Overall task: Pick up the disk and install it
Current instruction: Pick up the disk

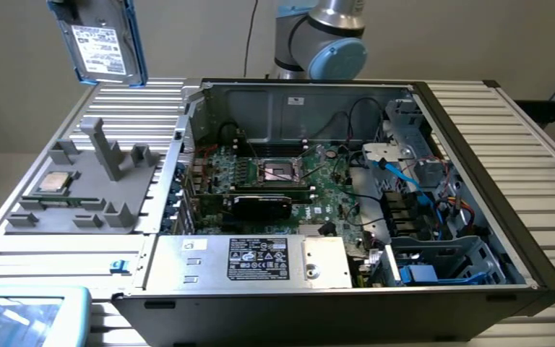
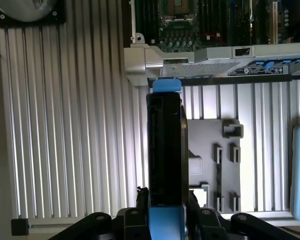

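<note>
Wrist view: we see the disk (image 2: 165, 150) edge-on, its blue carrier tab at the far end, clamped between the end effector's (image 2: 165, 212) two fingers (image 2: 142, 196), which press on its flat faces. In the exterior view the disk (image 1: 102, 45) hangs high in open air with its label facing us. It is above the ribbed bench (image 1: 538, 144) at the exterior view's left and well clear of the grey fixture (image 1: 84, 195) beneath. Beside the fixture lies the computer case (image 1: 297, 108), its upper side open, walls rimming the motherboard (image 1: 335, 195).
</note>
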### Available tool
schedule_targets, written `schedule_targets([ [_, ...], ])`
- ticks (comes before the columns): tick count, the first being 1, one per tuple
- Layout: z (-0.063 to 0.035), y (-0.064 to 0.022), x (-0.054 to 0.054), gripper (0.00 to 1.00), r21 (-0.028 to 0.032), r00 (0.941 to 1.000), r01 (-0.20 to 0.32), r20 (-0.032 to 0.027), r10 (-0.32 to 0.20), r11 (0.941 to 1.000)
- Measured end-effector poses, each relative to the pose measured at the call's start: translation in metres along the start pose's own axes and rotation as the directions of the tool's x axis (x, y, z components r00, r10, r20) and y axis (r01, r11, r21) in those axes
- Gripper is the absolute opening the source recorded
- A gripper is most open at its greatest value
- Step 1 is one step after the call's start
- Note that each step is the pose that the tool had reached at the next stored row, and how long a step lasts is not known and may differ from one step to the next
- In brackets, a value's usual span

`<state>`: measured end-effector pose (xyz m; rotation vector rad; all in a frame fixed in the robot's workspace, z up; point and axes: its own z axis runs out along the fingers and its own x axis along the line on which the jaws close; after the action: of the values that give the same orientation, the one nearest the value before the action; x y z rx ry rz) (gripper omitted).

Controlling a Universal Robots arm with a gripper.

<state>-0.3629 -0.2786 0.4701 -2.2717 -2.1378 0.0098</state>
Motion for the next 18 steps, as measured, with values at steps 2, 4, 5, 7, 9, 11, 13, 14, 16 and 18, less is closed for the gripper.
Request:
schedule_targets([
  [2,-0.0017,0.0058,0.0,0.37,-0.0067,1.0,0.0,-0.0014,0.0,1.0],
  [4,-0.0029,0.0128,0.001,0.37,-0.0108,1.0,0.0,-0.002,0.0,0.9999],
  [5,-0.0032,0.0171,0.001,0.37,-0.0114,1.0,0.0,-0.0021,0.0,0.9999],
  [7,-0.0037,0.0261,0.002,0.37,-0.0115,1.0,0.0,-0.002,0.0,0.9999],
  [9,-0.0048,0.035,0.002,0.37,-0.0115,1.0,0.0,-0.002,0.0,0.9999],
  [11,-0.0063,0.0444,0.002,0.37,-0.0115,1.0,0.0,-0.002,0.0,0.9999],
  [13,-0.0076,0.0534,0.002,0.37,-0.0115,1.0,0.0,-0.002,0.0,0.9999],
  [14,-0.0083,0.0579,0.002,0.37,-0.0115,1.0,0.0,-0.002,0.0,0.9999],
  [16,-0.0098,0.067,0.002,0.37,-0.0114,1.0,0.0,-0.002,0.0,0.9999],
  [18,-0.0108,0.0736,0.002,0.37,-0.0114,1.0,0.0,-0.0021,0.0,0.9999],
])
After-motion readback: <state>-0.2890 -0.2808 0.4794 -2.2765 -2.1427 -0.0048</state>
